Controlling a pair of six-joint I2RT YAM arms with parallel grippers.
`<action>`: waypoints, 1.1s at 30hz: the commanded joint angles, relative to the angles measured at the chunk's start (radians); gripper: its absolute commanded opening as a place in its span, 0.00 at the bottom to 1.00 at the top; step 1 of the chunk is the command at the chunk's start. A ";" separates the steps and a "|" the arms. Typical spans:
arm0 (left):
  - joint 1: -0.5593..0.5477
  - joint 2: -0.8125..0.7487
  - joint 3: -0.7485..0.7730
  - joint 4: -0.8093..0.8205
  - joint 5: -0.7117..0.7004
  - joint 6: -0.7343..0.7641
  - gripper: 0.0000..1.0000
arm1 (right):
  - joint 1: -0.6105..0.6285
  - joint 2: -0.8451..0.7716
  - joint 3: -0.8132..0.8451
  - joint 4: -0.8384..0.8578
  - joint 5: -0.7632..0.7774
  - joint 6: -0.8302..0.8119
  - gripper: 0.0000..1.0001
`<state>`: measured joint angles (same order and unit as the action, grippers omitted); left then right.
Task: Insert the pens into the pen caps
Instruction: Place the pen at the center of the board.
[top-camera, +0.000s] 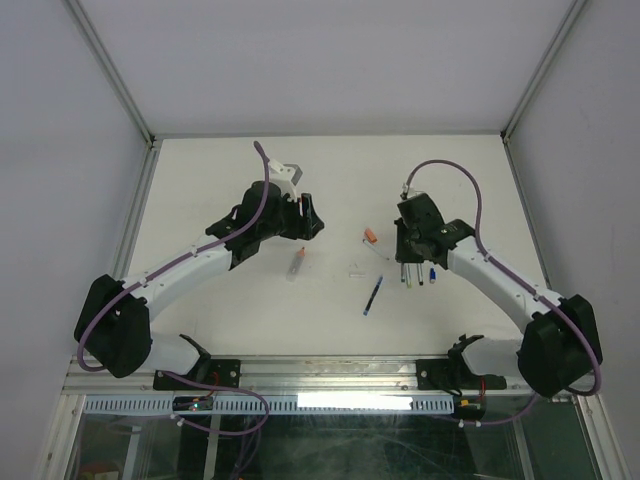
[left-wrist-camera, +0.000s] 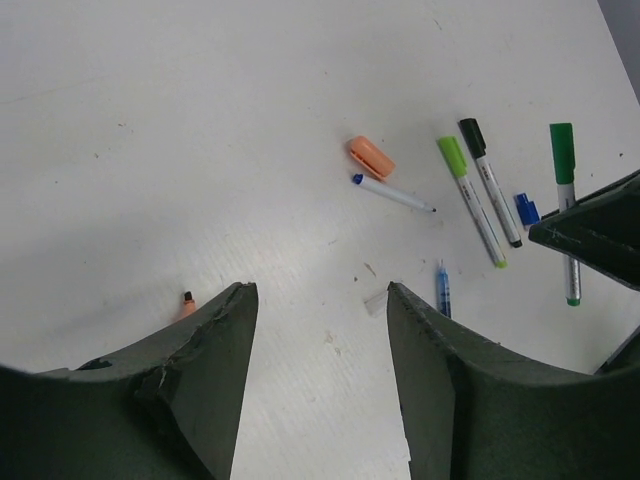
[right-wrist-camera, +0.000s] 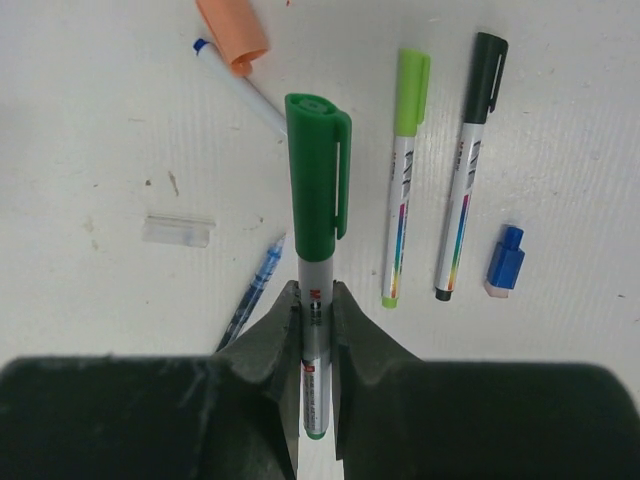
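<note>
My right gripper (right-wrist-camera: 317, 300) is shut on the grey barrel of a pen with a dark green cap (right-wrist-camera: 318, 180) on it. The pen points away from the wrist, low over the table. To its right lie a light-green-capped pen (right-wrist-camera: 405, 170), a black-capped pen (right-wrist-camera: 465, 160) and a loose blue cap (right-wrist-camera: 505, 260). An orange cap (right-wrist-camera: 232, 30) lies against an uncapped white pen (right-wrist-camera: 245, 85). An uncapped blue pen (right-wrist-camera: 250, 295) lies to the left. My left gripper (left-wrist-camera: 320, 300) is open and empty over bare table, an orange-tipped pen (left-wrist-camera: 187, 303) by its left finger.
A small clear plastic piece (right-wrist-camera: 178, 230) lies left of the held pen. In the top view the pens cluster by the right gripper (top-camera: 408, 258). The left gripper (top-camera: 305, 218) is to their left, with the orange-tipped pen (top-camera: 298, 262) just in front of it. White walls surround the table.
</note>
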<state>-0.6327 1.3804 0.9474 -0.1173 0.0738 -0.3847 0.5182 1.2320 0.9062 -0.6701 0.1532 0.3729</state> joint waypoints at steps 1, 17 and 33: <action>0.011 -0.046 0.039 0.005 -0.029 0.030 0.55 | -0.019 0.083 0.057 -0.001 -0.005 0.016 0.06; 0.011 -0.066 0.105 -0.119 -0.068 0.107 0.58 | -0.052 0.300 0.064 0.075 -0.026 -0.012 0.13; 0.011 -0.060 0.097 -0.119 -0.075 0.115 0.58 | -0.057 0.389 0.083 0.065 -0.021 -0.032 0.22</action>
<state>-0.6327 1.3472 1.0241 -0.2665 0.0235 -0.2951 0.4660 1.6169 0.9482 -0.6216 0.1406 0.3565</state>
